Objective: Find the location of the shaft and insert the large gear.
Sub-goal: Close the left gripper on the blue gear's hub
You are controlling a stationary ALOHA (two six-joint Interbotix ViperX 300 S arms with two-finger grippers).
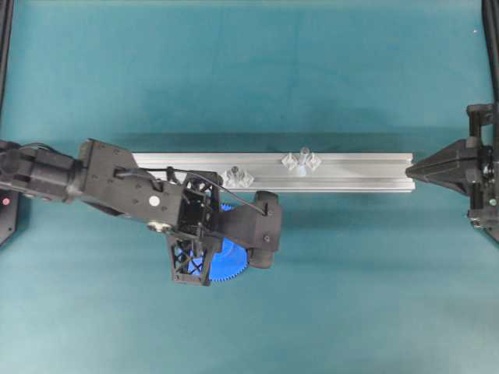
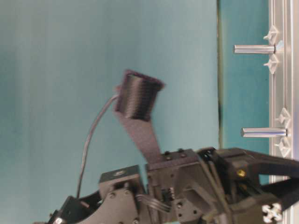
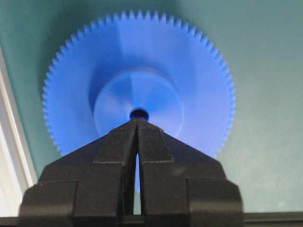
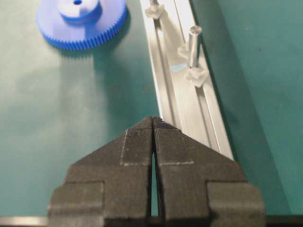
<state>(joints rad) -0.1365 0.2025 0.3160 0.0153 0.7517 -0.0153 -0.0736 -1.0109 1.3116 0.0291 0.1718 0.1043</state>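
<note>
Teal matting lies under the aluminium rail (image 1: 327, 173); the large gear (image 3: 137, 85) rests flat beside it; the left gripper (image 3: 137, 124), clenched empty, hovers over the hub; it should open, then straddle the hub; the right gripper (image 4: 152, 120) waits clenched, well clear of the shaft (image 4: 193, 45).

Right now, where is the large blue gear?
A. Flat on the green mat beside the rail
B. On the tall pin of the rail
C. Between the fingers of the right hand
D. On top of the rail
A: the large gear lies flat on the mat beside the rail, off the shaft.
</note>
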